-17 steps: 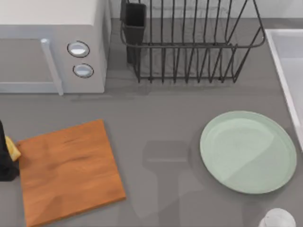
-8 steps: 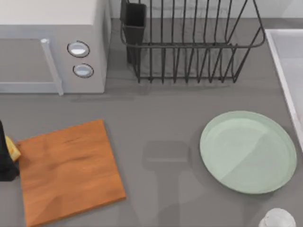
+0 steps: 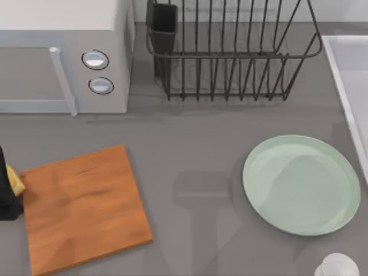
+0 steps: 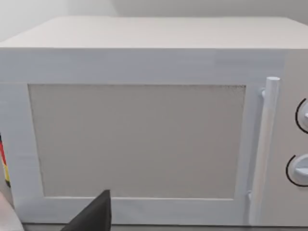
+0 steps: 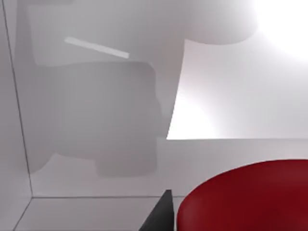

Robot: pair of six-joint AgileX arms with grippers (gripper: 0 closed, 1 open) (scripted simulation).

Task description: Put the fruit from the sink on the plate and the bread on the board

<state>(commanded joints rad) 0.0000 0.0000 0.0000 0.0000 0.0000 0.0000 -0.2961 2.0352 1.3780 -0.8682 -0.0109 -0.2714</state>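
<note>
Plate (image 3: 302, 184) and board (image 3: 83, 207) lie bare: 0 of 2 placements done. Bread (image 3: 15, 183) sits at the board's left edge by the left tool (image 3: 6, 192); its grip I cannot tell. Fruit (image 5: 250, 197) is in the sink (image 5: 96, 120) by the right tool (image 5: 161, 214), grip unclear.

Open counter (image 3: 195, 172) between board (image 3: 80, 207) and plate (image 3: 302, 184); microwave (image 3: 63, 54), rack (image 3: 230, 52) behind.
</note>
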